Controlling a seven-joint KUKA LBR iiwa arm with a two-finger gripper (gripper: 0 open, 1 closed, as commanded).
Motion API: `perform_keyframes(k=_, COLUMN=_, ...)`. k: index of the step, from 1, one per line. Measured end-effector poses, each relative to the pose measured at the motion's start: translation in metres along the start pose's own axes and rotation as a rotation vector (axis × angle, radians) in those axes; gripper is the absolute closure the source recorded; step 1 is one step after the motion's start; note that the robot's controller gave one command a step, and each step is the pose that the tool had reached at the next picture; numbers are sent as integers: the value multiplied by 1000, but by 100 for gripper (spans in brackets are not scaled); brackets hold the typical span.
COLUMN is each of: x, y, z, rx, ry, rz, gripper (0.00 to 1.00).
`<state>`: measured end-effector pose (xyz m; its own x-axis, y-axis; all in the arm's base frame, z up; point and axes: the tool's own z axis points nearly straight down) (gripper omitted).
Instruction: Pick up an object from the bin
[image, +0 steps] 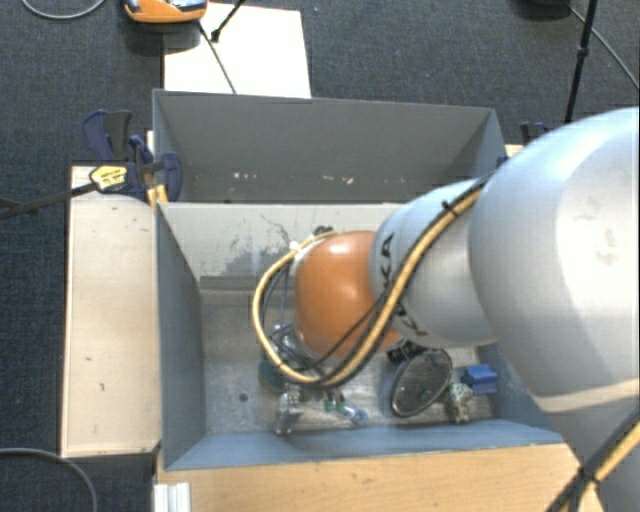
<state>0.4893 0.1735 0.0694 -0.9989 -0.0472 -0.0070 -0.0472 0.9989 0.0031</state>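
Gripper (300, 388) sits low at the bin's (180, 330) 6 o'clock, below the orange cover (335, 290); released or clenched, I cannot tell. Round dark sieve (420, 382) lies at its 3 o'clock, with a blue block (481, 378) just beyond.

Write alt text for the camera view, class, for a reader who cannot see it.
A pale robot arm with an orange wrist cover reaches from the right down into a grey metal bin, its gripper low near the front wall. Beside it lie a round wire-mesh object, a small blue block and some small metal pieces.
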Motion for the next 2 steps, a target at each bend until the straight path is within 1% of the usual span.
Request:
perform_keyframes(k=1, x=-3, y=1, z=-4, rx=-2, ry=-8, rz=8, gripper=100)
perform_keyframes(k=2, x=-1, y=-22, z=-194, rx=1, ry=-3, rz=-171, gripper=100)
